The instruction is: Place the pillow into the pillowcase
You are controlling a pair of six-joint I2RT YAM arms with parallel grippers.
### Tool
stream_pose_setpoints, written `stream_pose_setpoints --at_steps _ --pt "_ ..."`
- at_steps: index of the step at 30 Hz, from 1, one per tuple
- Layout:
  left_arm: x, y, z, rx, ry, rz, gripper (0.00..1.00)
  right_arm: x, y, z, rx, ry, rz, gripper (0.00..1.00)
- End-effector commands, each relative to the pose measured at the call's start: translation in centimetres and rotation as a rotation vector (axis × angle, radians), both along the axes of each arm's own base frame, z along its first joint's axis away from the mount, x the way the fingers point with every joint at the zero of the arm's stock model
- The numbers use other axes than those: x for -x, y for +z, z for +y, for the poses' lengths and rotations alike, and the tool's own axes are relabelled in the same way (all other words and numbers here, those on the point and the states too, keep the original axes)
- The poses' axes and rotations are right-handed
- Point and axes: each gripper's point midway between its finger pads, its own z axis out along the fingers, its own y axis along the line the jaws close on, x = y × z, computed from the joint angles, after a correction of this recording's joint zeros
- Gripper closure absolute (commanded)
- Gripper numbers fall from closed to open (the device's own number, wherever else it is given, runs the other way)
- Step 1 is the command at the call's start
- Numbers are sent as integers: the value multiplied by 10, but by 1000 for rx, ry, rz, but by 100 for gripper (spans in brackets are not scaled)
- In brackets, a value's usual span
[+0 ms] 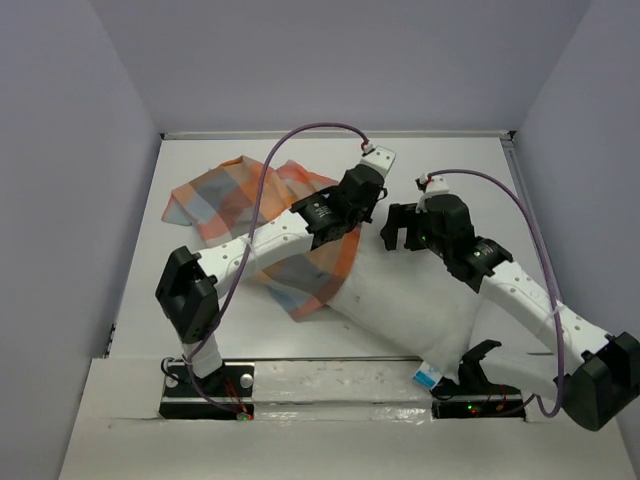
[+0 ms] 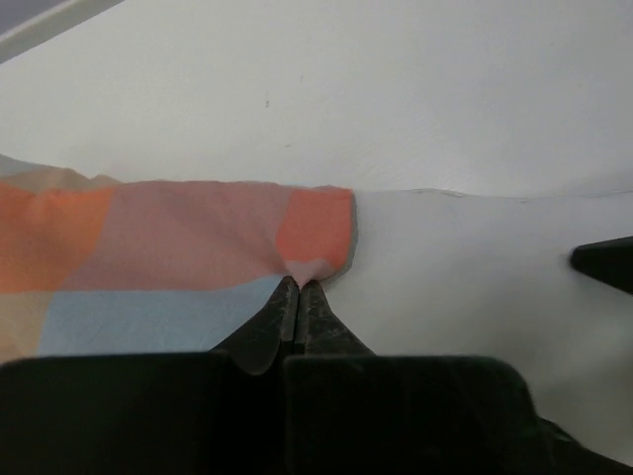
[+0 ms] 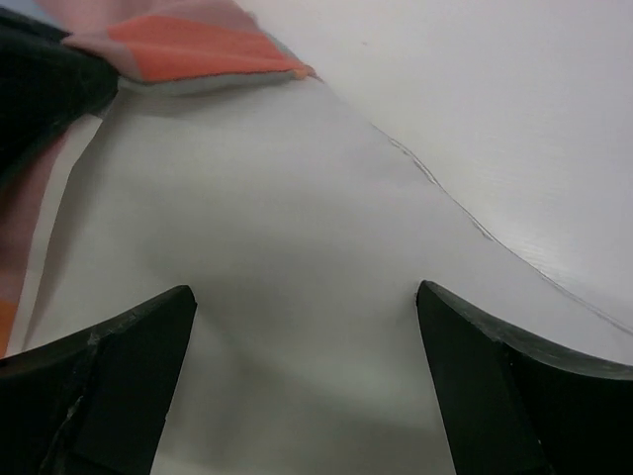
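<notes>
The checked pillowcase lies crumpled at the left-centre of the table and covers the far end of the white pillow. My left gripper is shut on the pillowcase's orange open edge, pinching a small fold where the pillowcase meets the pillow. My right gripper hovers open just to the right, low over the pillow, with nothing between its fingers. The pillowcase edge shows at the top left of the right wrist view.
The white table is walled at the back and both sides. A raised white ledge holding the arm bases runs along the near edge. Purple cables arch over both arms.
</notes>
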Motion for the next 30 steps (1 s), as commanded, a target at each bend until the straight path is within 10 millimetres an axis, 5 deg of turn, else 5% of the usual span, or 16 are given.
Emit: stream_pose_setpoints --at_steps 1,4,8,9,12,16,19,20,24,25,30 --pt "2 63 -13 252 -62 -46 100 -8 13 45 -28 250 -23 1" --pt "7 74 -23 350 -114 -23 100 20 0 80 -156 458 54 23" --pt "14 81 -34 463 -178 23 100 53 21 101 -360 620 -11 91" --pt "20 86 -40 507 -218 26 100 55 32 102 -394 625 -50 100" --pt "42 100 -53 637 -310 84 100 61 87 106 -524 664 -240 100" --pt "63 125 -53 787 -357 124 100 60 135 106 -641 670 -424 100" --pt "73 144 -40 849 -302 117 100 33 153 99 -684 540 -534 100" --pt "79 139 -36 850 -303 129 100 23 149 95 -683 490 -544 100" --pt "116 178 -25 959 -400 140 100 -15 127 89 -689 346 -569 100" --pt "121 182 -25 971 -411 145 100 -31 105 94 -680 316 -528 100" --pt "147 186 -34 1003 -465 209 100 -75 74 99 -743 182 -453 100"
